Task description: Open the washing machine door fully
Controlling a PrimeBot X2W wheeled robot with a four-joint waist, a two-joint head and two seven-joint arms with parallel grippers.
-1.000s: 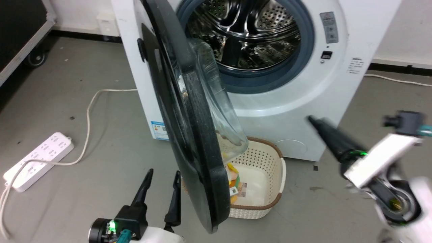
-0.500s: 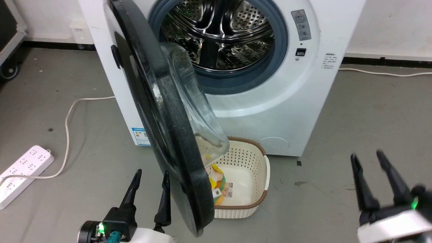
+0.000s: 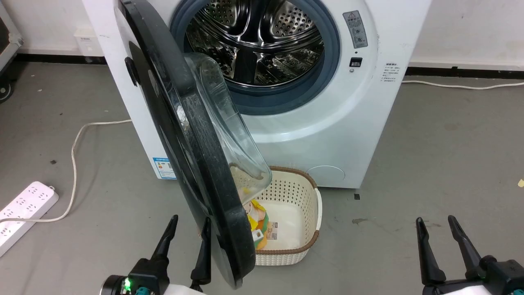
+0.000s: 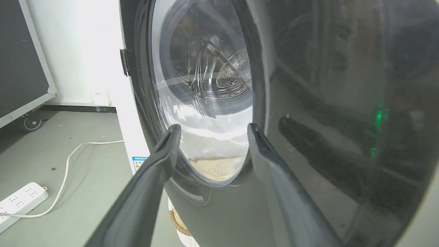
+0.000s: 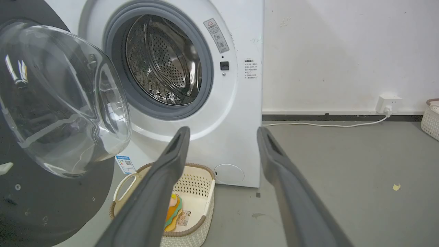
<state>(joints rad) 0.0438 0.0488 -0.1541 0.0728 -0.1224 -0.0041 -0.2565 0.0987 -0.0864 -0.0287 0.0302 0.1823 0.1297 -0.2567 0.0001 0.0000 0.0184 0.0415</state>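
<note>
The washing machine (image 3: 327,135) stands on the grey floor (image 3: 442,164) with its steel drum (image 3: 262,45) exposed. The door (image 3: 196,164) hangs from the hinge on the machine's left side and is swung out, standing roughly square to the machine's front. Its glass bowl faces across the drum opening and its glossy black outer face turns away from it.

The left end effector (image 3: 191,218) is in front of the machine's left half, just beside the lower part of the door's outer face. Its fingers are spread and hold nothing; whether the nearer finger touches the door cannot be told. The right end effector (image 3: 434,218) is out in front of the machine's right corner, well apart from the door, its fingers likewise spread and empty.

A cream basket (image 3: 303,192) sits on the floor against the foot of the machine, below the drum opening, with something orange and yellow inside. A white power strip (image 3: 24,205) lies on the floor off the machine's left side.
</note>
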